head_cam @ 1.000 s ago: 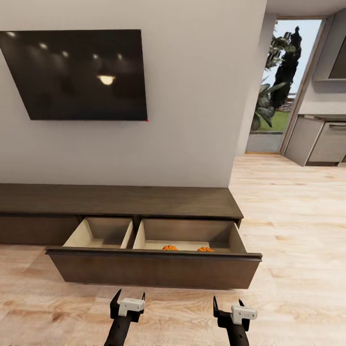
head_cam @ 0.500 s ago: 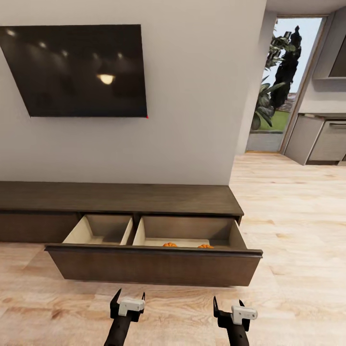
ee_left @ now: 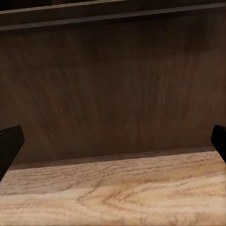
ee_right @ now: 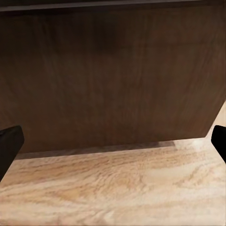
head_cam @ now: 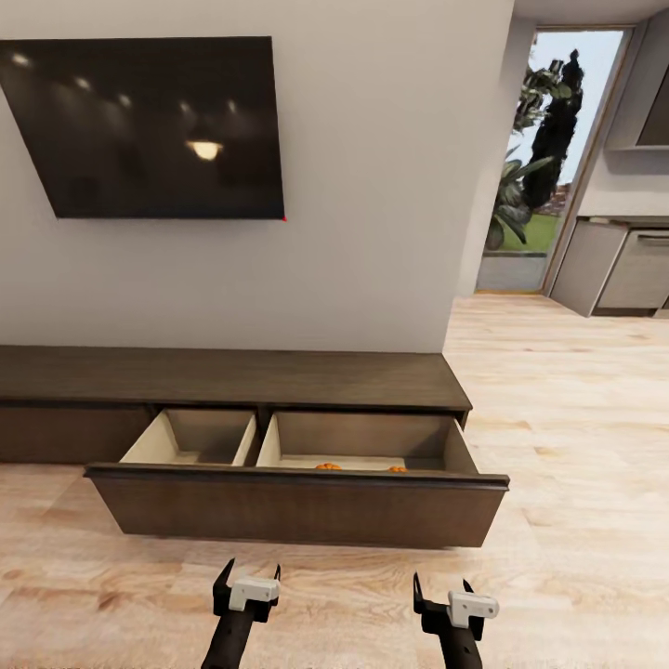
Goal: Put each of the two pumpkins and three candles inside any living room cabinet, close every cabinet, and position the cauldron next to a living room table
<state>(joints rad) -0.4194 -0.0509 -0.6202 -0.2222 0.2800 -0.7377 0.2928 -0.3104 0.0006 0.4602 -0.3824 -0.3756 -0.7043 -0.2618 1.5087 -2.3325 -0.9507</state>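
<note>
The long dark cabinet [head_cam: 232,381] spans nine to three o'clock under the wall, its wide drawer [head_cam: 297,506] pulled fully out. Both pumpkins [head_cam: 327,466] sit in the right compartment, barely showing above the front. Below, at six o'clock, the left gripper [head_cam: 247,572] and right gripper [head_cam: 438,585] are spread wide, empty. To close it well, press both evenly against the front panel, pushing straight.
</note>
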